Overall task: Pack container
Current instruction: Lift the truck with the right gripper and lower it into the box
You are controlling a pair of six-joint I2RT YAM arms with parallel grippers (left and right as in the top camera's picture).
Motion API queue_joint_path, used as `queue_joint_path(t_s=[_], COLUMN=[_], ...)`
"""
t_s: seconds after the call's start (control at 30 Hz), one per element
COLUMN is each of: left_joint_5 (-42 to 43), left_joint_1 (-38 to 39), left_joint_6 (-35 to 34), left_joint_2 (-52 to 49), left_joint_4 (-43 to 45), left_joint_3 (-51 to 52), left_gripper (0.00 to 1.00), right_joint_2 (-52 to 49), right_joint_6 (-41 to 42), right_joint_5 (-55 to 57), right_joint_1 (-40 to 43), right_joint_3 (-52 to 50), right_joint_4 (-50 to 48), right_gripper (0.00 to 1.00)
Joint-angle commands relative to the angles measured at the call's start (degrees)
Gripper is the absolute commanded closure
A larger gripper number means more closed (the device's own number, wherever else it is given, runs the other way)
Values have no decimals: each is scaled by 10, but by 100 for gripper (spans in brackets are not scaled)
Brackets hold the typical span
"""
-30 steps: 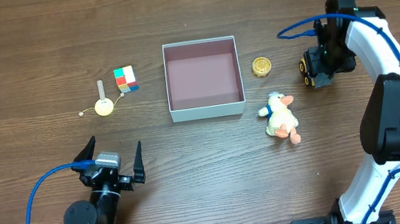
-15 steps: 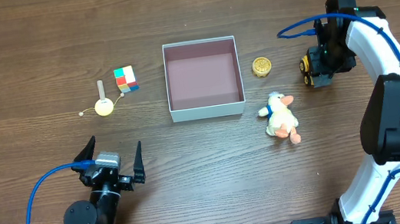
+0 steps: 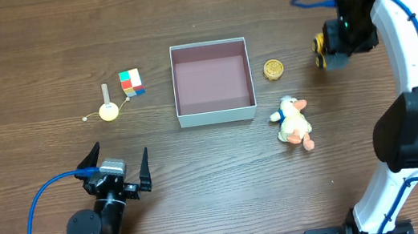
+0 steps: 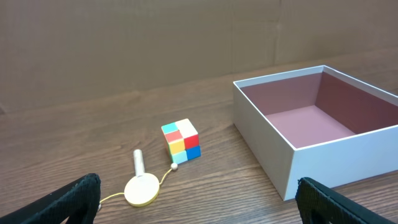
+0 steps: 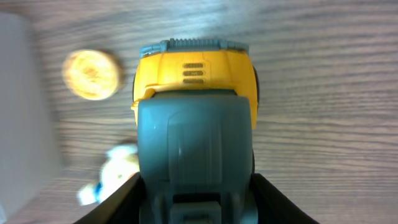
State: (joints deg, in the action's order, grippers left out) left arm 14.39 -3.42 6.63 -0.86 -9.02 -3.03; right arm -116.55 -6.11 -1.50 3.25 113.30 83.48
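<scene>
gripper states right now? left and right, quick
Left gripper: open, empty.
Right gripper: closed on the yellow toy truck.

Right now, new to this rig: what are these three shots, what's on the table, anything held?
Two robot arms stand at a wooden table, each ending in a two-finger gripper. One picture looks down from above; the other two come from a camera on each wrist. On the table: a square white container with a pink floor, empty; a colour cube, a pale disc-and-stick toy, a gold round piece and a plush duck. The left gripper is open and holds nothing. The right gripper is shut on a yellow toy truck, which fills its wrist view.
</scene>
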Motion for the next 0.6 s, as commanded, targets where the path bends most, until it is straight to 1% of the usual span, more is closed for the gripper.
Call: queue_joint_path(t_s=[0.0, 0.1, 0.17, 0.27, 0.5, 0.57], left_joint_5=[5, 5, 5, 5, 5, 5], left_joint_1=[-3, -3, -3, -3, -3, -3], left_joint_6=[11, 11, 11, 11, 11, 11], left_joint_2=[5, 5, 5, 5, 5, 5], left_joint_4=[0, 0, 0, 0, 0, 0], left_joint_3=[3, 3, 3, 3, 3, 3], left_gripper=[0, 0, 0, 0, 0, 0], right_joint_2=[6, 6, 6, 6, 6, 6], right_joint_6=[60, 89, 110, 148, 241, 248], right_joint_5=[-12, -12, -12, -12, -6, 6], right_joint_1=[-61, -120, -173, -228, -315, -328], right_joint_3=[94, 129, 132, 130, 125, 115], right_joint_4=[49, 75, 69, 44, -3, -9], right_gripper=[56, 56, 56, 56, 56, 56])
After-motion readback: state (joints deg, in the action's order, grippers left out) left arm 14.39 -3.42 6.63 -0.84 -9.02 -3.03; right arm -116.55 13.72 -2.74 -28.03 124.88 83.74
